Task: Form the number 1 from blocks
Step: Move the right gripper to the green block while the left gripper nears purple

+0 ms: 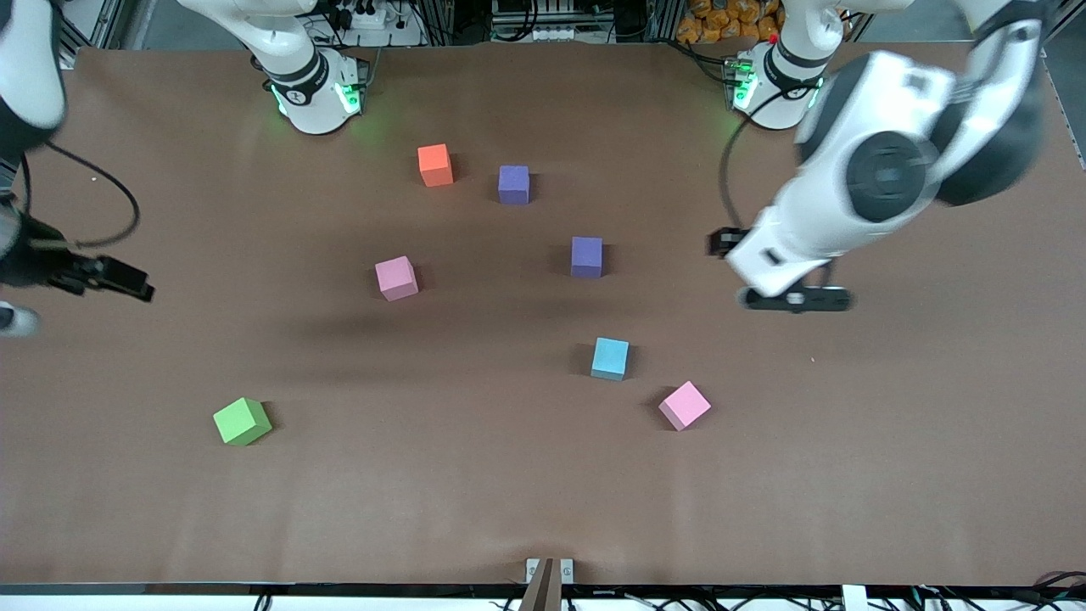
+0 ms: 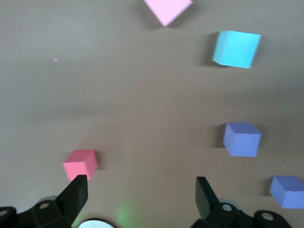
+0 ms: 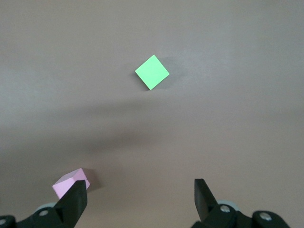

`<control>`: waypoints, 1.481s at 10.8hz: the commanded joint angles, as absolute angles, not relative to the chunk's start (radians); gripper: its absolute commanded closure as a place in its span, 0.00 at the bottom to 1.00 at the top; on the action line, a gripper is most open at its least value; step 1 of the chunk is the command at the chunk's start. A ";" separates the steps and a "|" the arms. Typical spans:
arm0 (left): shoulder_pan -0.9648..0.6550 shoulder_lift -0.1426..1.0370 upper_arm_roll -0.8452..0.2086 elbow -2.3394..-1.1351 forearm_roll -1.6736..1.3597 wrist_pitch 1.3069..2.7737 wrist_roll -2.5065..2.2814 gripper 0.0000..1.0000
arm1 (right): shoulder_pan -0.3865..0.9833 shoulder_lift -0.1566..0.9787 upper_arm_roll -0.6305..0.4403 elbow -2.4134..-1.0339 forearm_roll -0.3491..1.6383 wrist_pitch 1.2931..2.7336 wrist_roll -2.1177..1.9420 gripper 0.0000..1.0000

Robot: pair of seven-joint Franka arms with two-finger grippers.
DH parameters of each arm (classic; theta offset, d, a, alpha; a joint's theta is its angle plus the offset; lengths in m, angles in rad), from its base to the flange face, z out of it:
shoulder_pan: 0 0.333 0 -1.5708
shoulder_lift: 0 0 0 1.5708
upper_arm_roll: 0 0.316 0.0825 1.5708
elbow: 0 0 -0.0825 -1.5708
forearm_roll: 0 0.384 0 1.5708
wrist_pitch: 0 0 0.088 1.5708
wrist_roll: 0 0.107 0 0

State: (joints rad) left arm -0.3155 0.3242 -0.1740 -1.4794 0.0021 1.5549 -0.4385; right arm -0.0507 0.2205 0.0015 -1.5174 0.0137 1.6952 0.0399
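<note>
- While both arms hover, the left tool (image 2: 141,192) and right tool (image 3: 141,197) are spread, holding nothing.
- Around the light blue cube (image 1: 610,357) on the counter (image 1: 509,492), the blocks lie scattered: one pink block (image 1: 685,405) near it, the green block (image 1: 242,421) well apart.

On the brown desk (image 1: 543,492) we see eight cubes lying well apart: an orange cube (image 1: 435,165) and a purple block (image 1: 513,184) nearest the bases, a second purple block, a pink block and a red-pink block mid-desk. Nearer the camera lie a light blue cube (image 1: 610,358), a second pink block (image 1: 685,405) and a green block (image 1: 242,421). Both arms hang above the desk's ends.
</note>
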 commanded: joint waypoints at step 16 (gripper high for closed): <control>-0.612 0.505 -0.172 -1.726 -0.057 2.088 -0.793 0.00 | -0.100 0.666 0.034 -1.575 0.018 2.301 -0.333 0.00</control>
